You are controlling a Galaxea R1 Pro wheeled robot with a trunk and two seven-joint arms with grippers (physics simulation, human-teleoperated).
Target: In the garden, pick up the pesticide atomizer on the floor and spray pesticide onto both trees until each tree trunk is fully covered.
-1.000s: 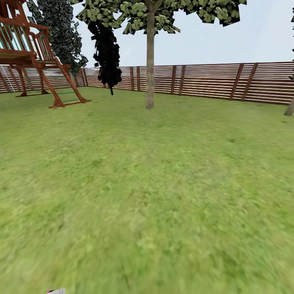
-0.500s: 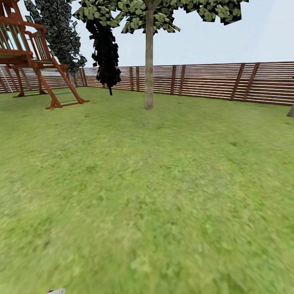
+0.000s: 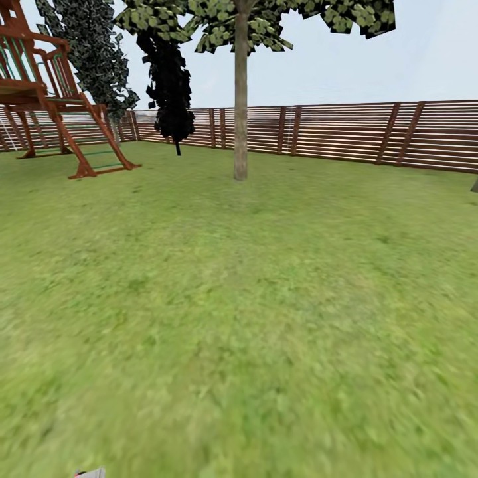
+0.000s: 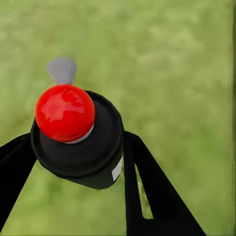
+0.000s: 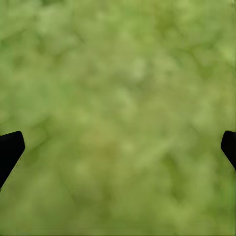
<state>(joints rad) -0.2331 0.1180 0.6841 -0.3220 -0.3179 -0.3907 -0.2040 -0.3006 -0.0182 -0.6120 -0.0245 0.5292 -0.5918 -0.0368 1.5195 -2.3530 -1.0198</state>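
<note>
Slightly closer since a second ago, the head view now frames the smooth grey-brown tree trunk [image 3: 240, 106] across the lawn [image 3: 265, 299]. Left gripper [image 4: 78, 157] clenches the black, red-capped pesticide atomizer [image 4: 78, 135]; right gripper [image 5: 118, 145] hangs released over grass.

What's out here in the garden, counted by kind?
Broadleaf tree: 1
Tree cut off at right edge: 1
Dark narrow trees: 2
Play tower: 1
Fence: 1
Spray bottle, held in left claw: 1
Total: 7
</note>
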